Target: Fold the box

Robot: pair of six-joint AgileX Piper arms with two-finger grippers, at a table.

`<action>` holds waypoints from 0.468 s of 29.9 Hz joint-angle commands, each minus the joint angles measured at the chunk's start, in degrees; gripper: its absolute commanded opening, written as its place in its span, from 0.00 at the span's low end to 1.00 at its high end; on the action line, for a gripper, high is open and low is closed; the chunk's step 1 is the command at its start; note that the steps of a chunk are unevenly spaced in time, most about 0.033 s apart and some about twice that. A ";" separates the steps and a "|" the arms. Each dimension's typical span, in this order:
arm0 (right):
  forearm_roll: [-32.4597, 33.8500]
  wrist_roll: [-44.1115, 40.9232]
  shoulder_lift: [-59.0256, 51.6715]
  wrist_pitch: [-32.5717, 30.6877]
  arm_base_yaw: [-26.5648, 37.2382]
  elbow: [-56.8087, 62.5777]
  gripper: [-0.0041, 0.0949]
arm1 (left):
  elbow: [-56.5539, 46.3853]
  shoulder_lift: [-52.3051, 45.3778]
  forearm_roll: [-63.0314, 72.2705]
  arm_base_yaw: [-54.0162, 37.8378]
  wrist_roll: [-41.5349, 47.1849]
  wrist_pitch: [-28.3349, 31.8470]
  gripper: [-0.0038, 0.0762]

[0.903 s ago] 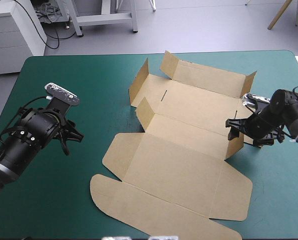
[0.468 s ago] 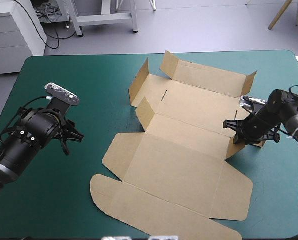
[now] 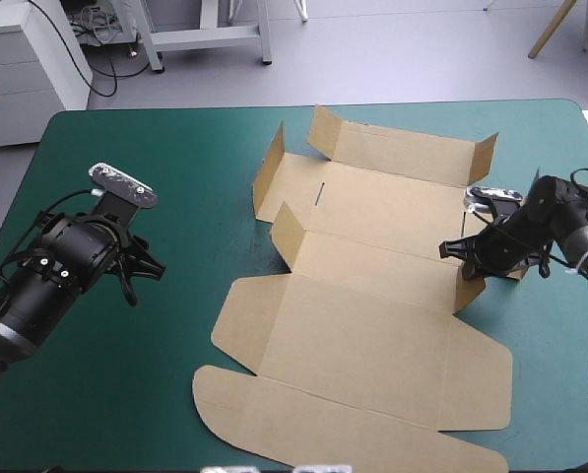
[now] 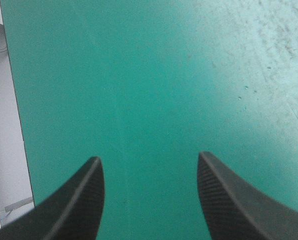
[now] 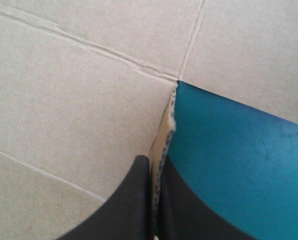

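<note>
The right pincer (image 5: 152, 167) is all but closed on a raised side flap of the brown box (image 3: 362, 315), the board edge between its black fingers (image 5: 134, 200). The left pincer (image 4: 149, 160) stands wide apart, holding nothing, over the bare teal-green cover (image 4: 139, 75). The box lies mostly flat right of the tabletop's (image 3: 175, 158) middle, its long axis running from far edge to near edge, rounded flap nearest

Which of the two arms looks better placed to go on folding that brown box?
The right. The right claw is shut on a raised side flap of the box, turning the whole box by it. The left claw hangs open over bare teal-green cover, apart from the board.
</note>
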State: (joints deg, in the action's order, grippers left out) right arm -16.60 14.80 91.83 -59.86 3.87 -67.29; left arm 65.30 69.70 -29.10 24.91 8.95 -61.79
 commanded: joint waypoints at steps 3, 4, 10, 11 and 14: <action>-0.33 11.94 -1.74 2.45 0.06 -3.00 0.02 | 1.84 -2.12 -0.80 -0.05 2.18 -0.38 0.44; -0.20 14.04 -1.74 3.17 0.06 -3.24 0.02 | 1.84 -2.59 -0.10 -0.05 2.54 -0.41 0.42; -0.41 22.33 -1.74 6.85 0.06 -5.54 0.02 | 1.84 -6.59 5.01 -0.05 3.03 0.15 0.29; -0.54 23.14 -1.74 7.66 0.06 -5.91 0.02 | 1.84 -7.49 5.58 -0.05 3.03 0.15 0.27; -1.34 27.20 -1.74 9.75 -0.04 -6.76 0.02 | 1.84 -10.03 6.50 -0.05 3.03 -0.61 0.22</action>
State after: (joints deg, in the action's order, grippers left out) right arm -16.69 36.79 92.35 -53.48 3.87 -71.54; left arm 65.30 62.85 -22.60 24.91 11.24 -63.48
